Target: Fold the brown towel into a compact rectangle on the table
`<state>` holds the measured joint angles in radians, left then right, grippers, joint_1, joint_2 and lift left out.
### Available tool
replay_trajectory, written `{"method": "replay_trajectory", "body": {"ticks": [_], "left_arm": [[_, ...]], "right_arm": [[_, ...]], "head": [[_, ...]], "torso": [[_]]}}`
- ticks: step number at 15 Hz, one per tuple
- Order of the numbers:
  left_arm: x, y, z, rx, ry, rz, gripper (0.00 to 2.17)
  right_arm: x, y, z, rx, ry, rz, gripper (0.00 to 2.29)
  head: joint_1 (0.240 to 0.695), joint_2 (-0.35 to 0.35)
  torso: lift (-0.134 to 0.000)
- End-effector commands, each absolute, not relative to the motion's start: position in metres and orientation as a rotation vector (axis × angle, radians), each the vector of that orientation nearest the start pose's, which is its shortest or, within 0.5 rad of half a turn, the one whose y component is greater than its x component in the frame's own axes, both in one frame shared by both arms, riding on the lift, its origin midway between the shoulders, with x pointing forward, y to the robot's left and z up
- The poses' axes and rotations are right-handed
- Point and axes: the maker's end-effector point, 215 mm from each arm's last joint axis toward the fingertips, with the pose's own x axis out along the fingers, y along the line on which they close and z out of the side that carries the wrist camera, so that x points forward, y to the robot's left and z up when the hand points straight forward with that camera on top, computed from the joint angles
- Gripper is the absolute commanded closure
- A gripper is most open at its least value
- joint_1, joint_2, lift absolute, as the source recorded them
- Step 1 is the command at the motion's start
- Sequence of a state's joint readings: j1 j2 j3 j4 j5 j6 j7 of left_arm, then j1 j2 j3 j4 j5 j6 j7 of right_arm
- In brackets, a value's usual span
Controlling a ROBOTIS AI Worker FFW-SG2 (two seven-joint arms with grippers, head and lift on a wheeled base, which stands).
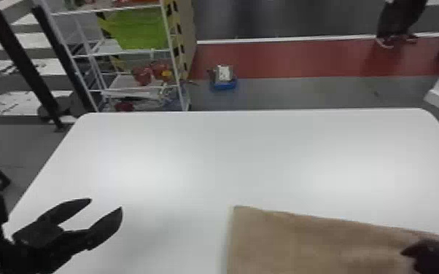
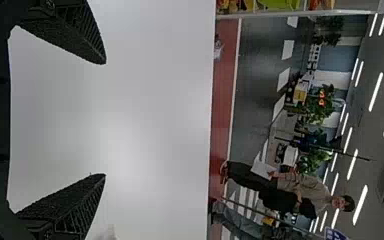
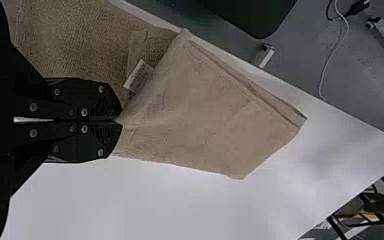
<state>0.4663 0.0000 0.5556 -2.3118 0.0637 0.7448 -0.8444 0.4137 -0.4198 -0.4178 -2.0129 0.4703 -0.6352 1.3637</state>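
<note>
Counter [image 1: 193,156] comes first, broad, white and smooth, so cloth should slide over it with little drag. On its near part, toward my right, lies the brown towel [image 1: 295,244], some of it doubled over and rumpled beneath my right arm. I judge it light, soft and limp, with a nap that should give good purchase; it won't break, but it will sag, bunch or shed a layer if I take it by one spot. My left end effector [image 1: 106,204] is spread and empty above the counter, apart from the cloth. My right end effector [image 3: 119,120] is pressed together, pinching a peaked bit of the towel at its very tips, a shallow bite that could slip under a quick pull. For an even fold I would have the left take the free far corner [image 1: 238,211], gripping every layer deeply, and keep clear of the small sewn tag [image 3: 139,76], which would pull unevenly.
</note>
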Motion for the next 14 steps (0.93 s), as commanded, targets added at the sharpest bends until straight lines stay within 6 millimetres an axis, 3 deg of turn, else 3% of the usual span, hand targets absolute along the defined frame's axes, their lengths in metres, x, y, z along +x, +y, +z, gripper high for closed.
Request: {"method": "replay_trajectory", "body": {"ticks": [1, 3, 6, 8, 9, 12, 14], "left_arm": [[0.375, 0.336, -0.362, -0.115, 0.438, -0.314, 0.08], [0.377, 0.337, -0.36, -0.109, 0.436, -0.307, 0.08], [0.38, 0.339, -0.363, -0.113, 0.437, -0.303, 0.08], [0.382, 0.34, -0.366, -0.121, 0.44, -0.302, 0.08], [0.385, 0.336, -0.369, -0.124, 0.442, -0.308, 0.08], [0.385, 0.332, -0.373, -0.131, 0.448, -0.315, 0.08], [0.385, 0.332, -0.373, -0.131, 0.448, -0.316, 0.08]], "right_arm": [[0.33, -0.267, -0.378, -1.327, 0.19, 1.293, 1.48], [0.335, -0.27, -0.355, -1.337, 0.142, 1.254, 1.48], [0.337, -0.302, -0.309, -1.357, 0.1, 1.139, 1.48], [0.329, -0.315, -0.318, -1.358, 0.133, 1.142, 1.48], [0.325, -0.318, -0.334, -1.356, 0.154, 1.166, 1.48], [0.314, -0.304, -0.38, -1.339, 0.21, 1.265, 1.48], [0.314, -0.3, -0.383, -1.338, 0.21, 1.275, 1.48]], "head": [[0.695, 0.106], [0.695, 0.111], [0.695, 0.11], [0.695, 0.077], [0.695, 0.065], [0.695, 0.034], [0.695, 0.04]], "torso": [[-0.134], [-0.134], [-0.134], [-0.134], [-0.134], [-0.134], [-0.134]]}}
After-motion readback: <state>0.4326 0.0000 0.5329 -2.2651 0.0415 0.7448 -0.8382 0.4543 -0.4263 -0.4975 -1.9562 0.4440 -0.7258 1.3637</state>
